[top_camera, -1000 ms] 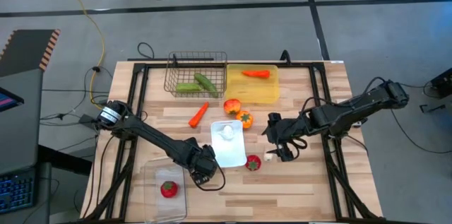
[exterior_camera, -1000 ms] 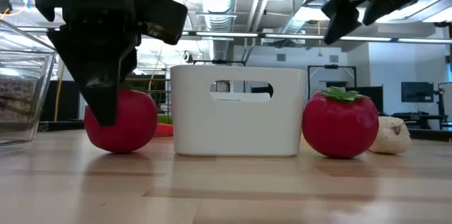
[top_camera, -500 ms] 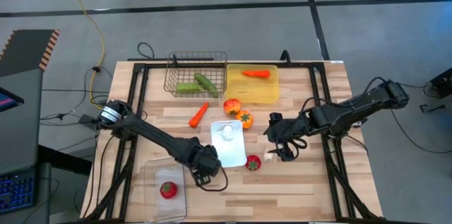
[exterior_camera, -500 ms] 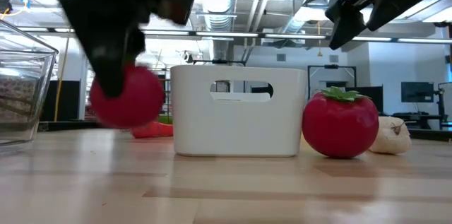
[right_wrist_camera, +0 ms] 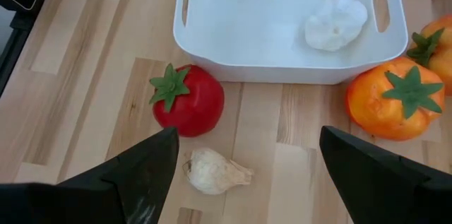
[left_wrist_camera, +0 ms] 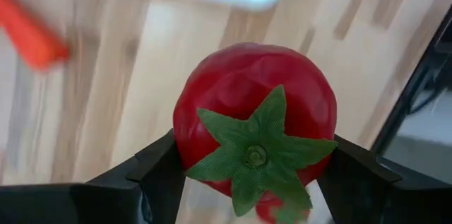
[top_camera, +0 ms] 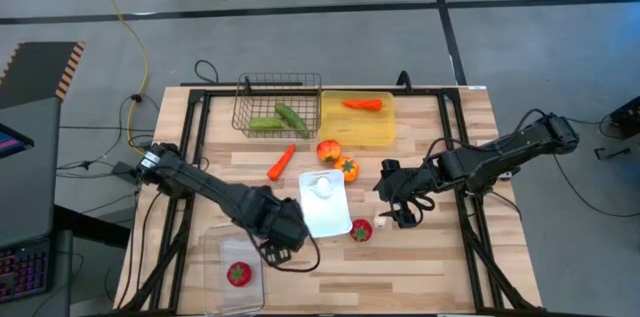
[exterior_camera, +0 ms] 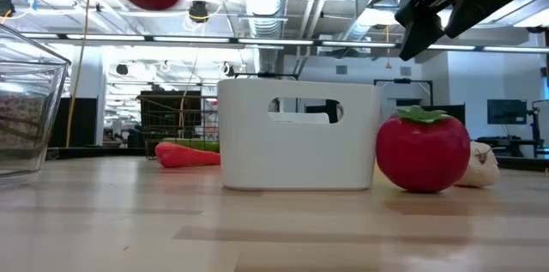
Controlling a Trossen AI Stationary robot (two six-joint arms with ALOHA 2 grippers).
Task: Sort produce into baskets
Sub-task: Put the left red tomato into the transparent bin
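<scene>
Left end effector: the left end effector (top_camera: pixel 281 247) is gripping a red round toy tomato with a green leafy cap (left_wrist_camera: pixel 254 121) between its two dark fingers and carrying it clear of the wooden slatted surface (top_camera: pixel 420 267), near the front-left corner.
Reason for lift: the clear plastic rectangular tub (top_camera: pixel 215 257) at that corner is already holding another red round fruit (top_camera: pixel 238 274), so the raised tomato is probably heading there.
Right end effector: the right end effector (right_wrist_camera: pixel 244 171) is hovering with fingers spread wide and empty above a second red tomato (right_wrist_camera: pixel 187 100) and a white garlic bulb (right_wrist_camera: pixel 214 170), both lying just beside the white rounded rectangular tray (right_wrist_camera: pixel 247 61).
White tray: one garlic bulb (right_wrist_camera: pixel 335 22) is sitting inside, which suggests the loose bulb belongs there.
Other produce: two green cucumbers (top_camera: pixel 278 119) are lying in the dark wire mesh basket (top_camera: pixel 247 89), one orange carrot (top_camera: pixel 362 104) is on the flat yellow tray (top_camera: pixel 385 132) at the back edge, and another carrot (top_camera: pixel 281 162) and two round orange-red fruits (top_camera: pixel 337 158) are waiting mid-surface.
</scene>
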